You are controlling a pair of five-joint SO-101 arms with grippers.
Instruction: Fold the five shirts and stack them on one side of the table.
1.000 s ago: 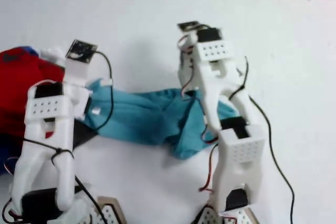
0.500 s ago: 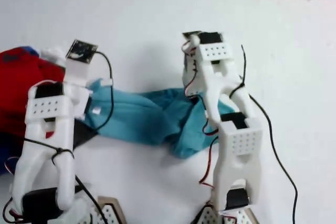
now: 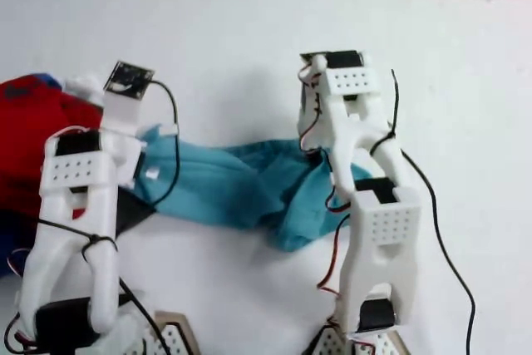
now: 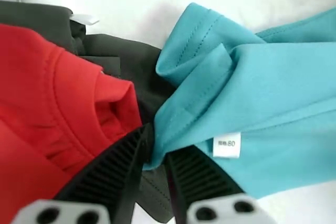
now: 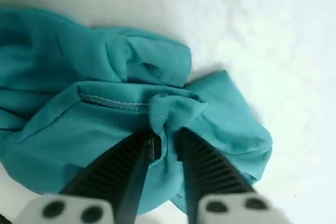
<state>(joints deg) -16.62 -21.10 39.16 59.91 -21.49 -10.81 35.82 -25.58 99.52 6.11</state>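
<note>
Both my end effectors are clamped on the teal shirt (image 3: 224, 184), which lies bunched on the counter (image 3: 233, 39) between the arms: the left end effector (image 4: 155, 148) pinches its hem edge, the right end effector (image 5: 165, 135) a fold at the far end. The hem end touches the red shirt (image 4: 47, 103) and dark shirt (image 4: 126, 61). To spread it well, I'd draw the two grips apart evenly and low and lay it flat before folding, watching that the left grip doesn't drag the dark shirt along.
</note>
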